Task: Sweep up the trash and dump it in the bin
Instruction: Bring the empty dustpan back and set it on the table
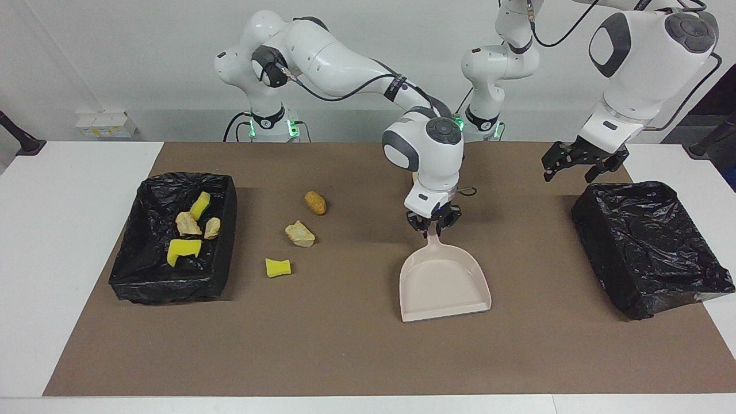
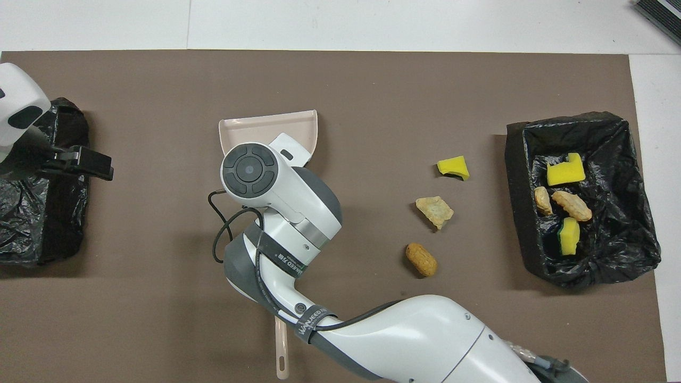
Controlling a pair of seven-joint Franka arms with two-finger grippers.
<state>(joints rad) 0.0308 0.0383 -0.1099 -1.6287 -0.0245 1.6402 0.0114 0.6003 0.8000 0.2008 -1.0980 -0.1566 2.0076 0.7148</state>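
right tool: I've got it at the dustpan handle, can't tell whether it's gripping
left tool: spread wide, over the empty bin
trash: three loose on the table, around 9 o'clock from the dustpan in the facing view; four inside the other bin

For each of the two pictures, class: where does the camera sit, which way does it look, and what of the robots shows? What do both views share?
Facing view: high across the table, looking at the robots; both arms, right gripper at the dustpan handle, left gripper over a black bin.
Overhead view: above the robots' end, looking steeply down; right arm, left gripper.
Shared: dustpan, trash, filled bin.
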